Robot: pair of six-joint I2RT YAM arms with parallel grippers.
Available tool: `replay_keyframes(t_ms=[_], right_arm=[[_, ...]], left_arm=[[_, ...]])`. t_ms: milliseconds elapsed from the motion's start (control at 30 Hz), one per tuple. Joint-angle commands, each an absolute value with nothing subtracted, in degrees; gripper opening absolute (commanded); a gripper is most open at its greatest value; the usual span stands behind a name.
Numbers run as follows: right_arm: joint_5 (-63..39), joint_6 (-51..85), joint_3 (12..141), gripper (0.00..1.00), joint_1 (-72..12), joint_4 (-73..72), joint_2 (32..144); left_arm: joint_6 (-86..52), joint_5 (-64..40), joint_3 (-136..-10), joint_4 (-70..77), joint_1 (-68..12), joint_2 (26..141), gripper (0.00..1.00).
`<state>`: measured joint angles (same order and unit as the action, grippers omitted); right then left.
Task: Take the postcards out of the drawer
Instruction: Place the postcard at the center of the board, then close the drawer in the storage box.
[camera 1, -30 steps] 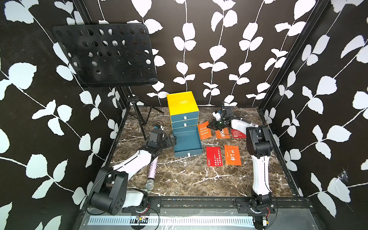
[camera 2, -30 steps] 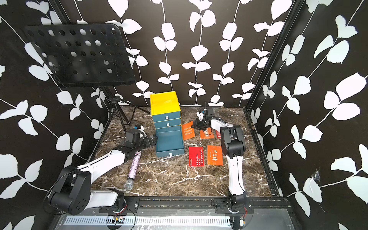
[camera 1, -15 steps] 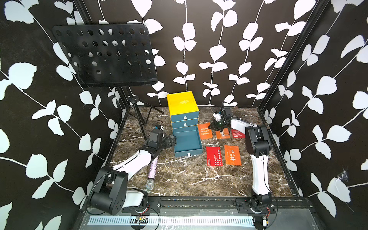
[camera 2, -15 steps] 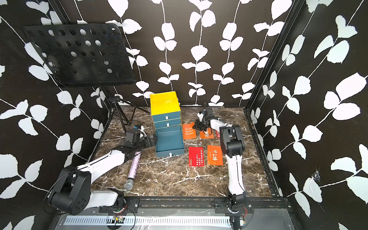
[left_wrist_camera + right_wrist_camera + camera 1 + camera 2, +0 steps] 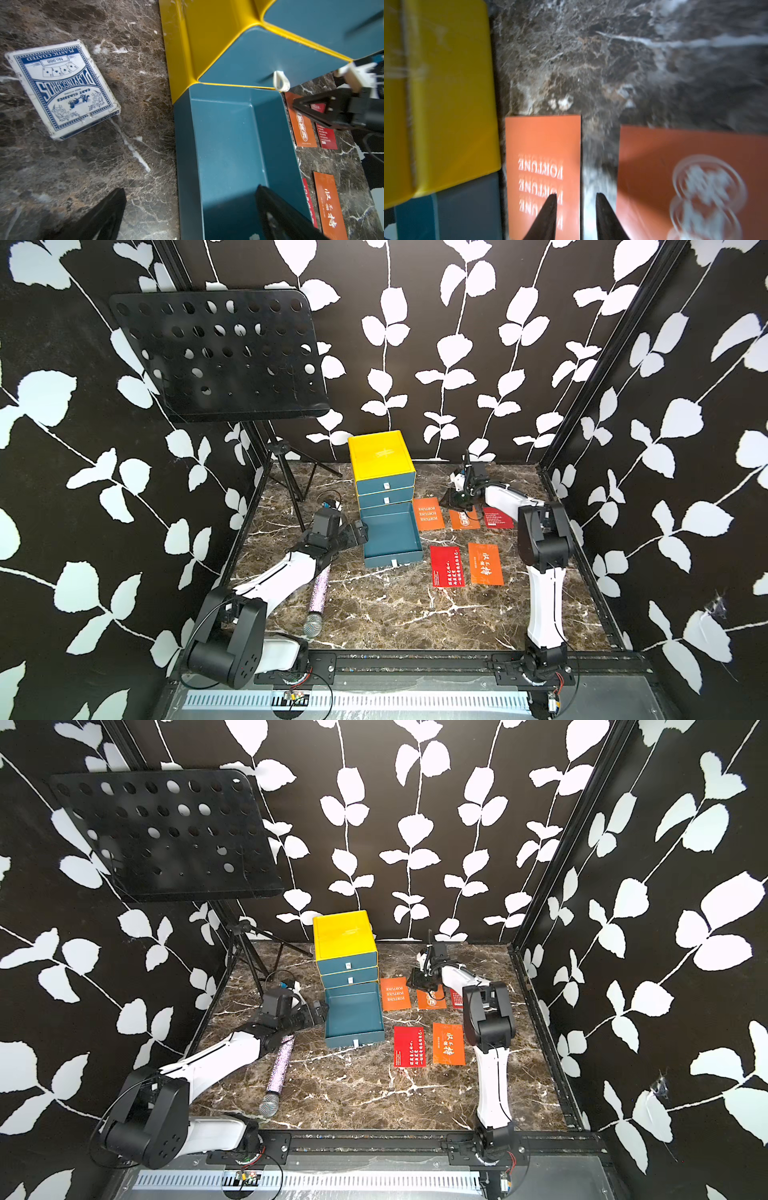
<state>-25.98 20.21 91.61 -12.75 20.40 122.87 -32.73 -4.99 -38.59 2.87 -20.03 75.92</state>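
Postcards (image 5: 446, 566) lie on brown marble tabletop (image 5: 395, 614), black leaf-patterned walls (image 5: 457, 323) around

- The playing-card box (image 5: 62, 89), on the marble left of the yellow drawer cabinet (image 5: 381, 458), reads "PLASTIC COATED", "No.988", "PLAYING CARDS", "CART CLASSICS" and "MADE IN CHINA".
- The far orange postcard (image 5: 428, 513), just right of the cabinet, repeats "FORTUNE" in white.
- The far red postcard (image 5: 327, 138) shows "REAM:" at one end; its small print is unreadable.
- The near orange postcard (image 5: 485, 564) carries large white Chinese brush characters.
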Motion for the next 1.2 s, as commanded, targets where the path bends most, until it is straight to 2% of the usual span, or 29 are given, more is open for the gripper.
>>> replay_keyframes(t_ms=[0,267,367,533,800,967,1167], right_arm=[[-23.2,17.9,86.6,0.33,-13.8,20.9,112.7],[-20.4,18.6,66.2,0.37,-20.8,18.2,93.0],[-18.7,21.8,57.4,0.39,-25.3,12.0,86.0],[-13.9,30.2,45.0,0.40,-34.1,-1.5,80.7],[-2.7,39.8,33.2,0.42,-46.2,-25.0,83.1],[2.4,42.2,33.7,0.42,-51.1,-33.1,89.5],[6.2,43.7,37.3,0.42,-53.2,-40.3,98.4]], left_arm=[[-32.1,-4.8,-40.2,1.7,-19.5,74.2,0.99],[-32.1,-2.3,-40.9,-1.3,-18.9,72.2,0.99],[-32.4,-1.5,-40.9,-3.0,-18.7,71.6,0.99],[-32.8,-1.8,-39.4,-2.9,-18.7,70.2,0.99],[-33.1,-2.9,-36.9,-1.8,-18.7,68.0,0.99],[-32.4,-2.4,-35.8,-1.1,-18.7,67.8,0.99],[-30.0,-1.0,-35.5,-2.0,-18.6,67.0,0.99]])
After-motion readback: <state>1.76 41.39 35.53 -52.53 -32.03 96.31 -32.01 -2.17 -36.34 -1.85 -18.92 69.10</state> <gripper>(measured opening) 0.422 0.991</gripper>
